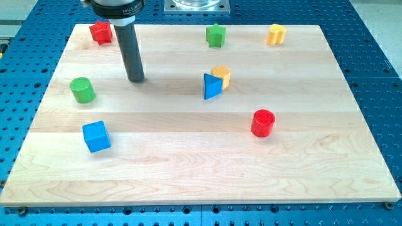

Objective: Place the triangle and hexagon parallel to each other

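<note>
The blue triangle (pixel 211 86) lies near the board's middle, touching the yellow hexagon (pixel 222 75) just above and to its right. My tip (pixel 135 80) rests on the wooden board (pixel 201 163) well to the left of both, with open board between. The dark rod rises from the tip to the view's top.
A green cylinder (pixel 82 90) sits left of my tip. A red star-like block (pixel 100 32) is at top left. A green star-like block (pixel 215 35) and a yellow block (pixel 276 34) are at the top. A red cylinder (pixel 263 122) and a blue cube (pixel 96 136) lie lower down.
</note>
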Available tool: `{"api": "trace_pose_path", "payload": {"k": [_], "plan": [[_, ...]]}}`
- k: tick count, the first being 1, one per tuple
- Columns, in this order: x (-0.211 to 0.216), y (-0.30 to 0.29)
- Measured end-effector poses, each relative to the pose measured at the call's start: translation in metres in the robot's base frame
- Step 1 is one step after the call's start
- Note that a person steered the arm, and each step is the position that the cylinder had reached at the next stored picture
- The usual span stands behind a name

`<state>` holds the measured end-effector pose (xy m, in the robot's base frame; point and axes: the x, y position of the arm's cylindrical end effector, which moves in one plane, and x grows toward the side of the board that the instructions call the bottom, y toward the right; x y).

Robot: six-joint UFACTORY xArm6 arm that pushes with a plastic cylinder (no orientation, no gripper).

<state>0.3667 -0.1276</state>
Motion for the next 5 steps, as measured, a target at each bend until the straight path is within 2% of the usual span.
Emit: {"api": "trace_pose_path", "payload": {"k": [5], "plan": [[0.0043,0.0132]]}}
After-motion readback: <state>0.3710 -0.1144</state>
